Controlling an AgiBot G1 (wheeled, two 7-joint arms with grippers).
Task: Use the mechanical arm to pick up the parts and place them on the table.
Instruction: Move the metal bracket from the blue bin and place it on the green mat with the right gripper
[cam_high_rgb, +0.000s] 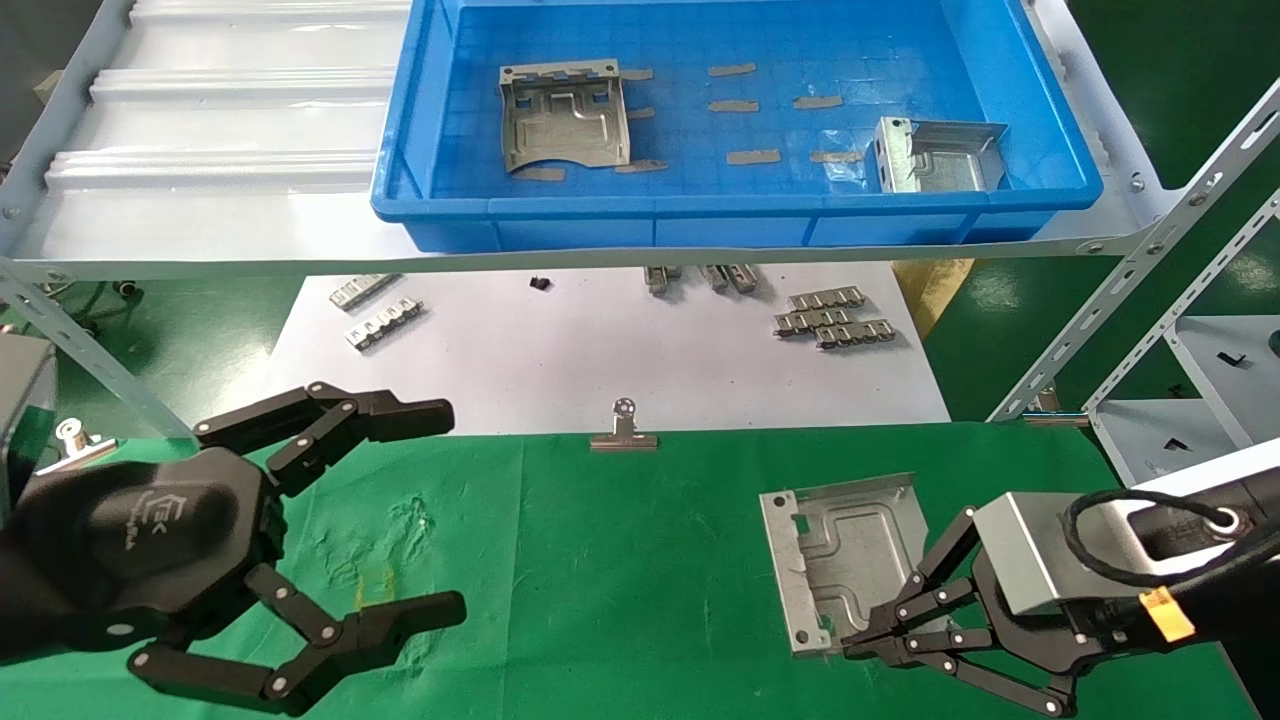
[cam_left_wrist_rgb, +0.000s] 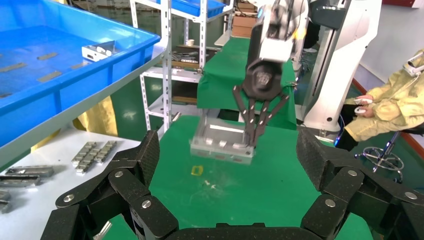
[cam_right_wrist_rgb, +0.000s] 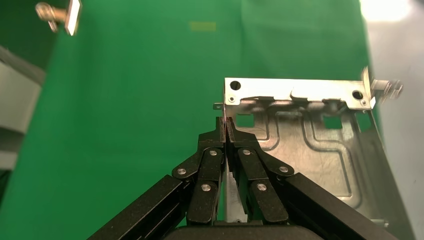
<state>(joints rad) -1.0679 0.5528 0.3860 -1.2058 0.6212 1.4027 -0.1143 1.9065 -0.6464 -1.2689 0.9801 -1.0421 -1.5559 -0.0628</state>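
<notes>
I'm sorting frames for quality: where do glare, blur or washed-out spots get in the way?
Head view: sharp, with glare streaks on the pale shelf. Left wrist view: the plate held by the right end effector is slightly soft, and the left end effector's fingers fill the foreground. Right wrist view: a blown-out white patch sits in one corner and the green table looks evenly lit.

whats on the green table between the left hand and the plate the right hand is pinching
Head view: only bare green table lies between the left hand and the plate in the right hand.
</notes>
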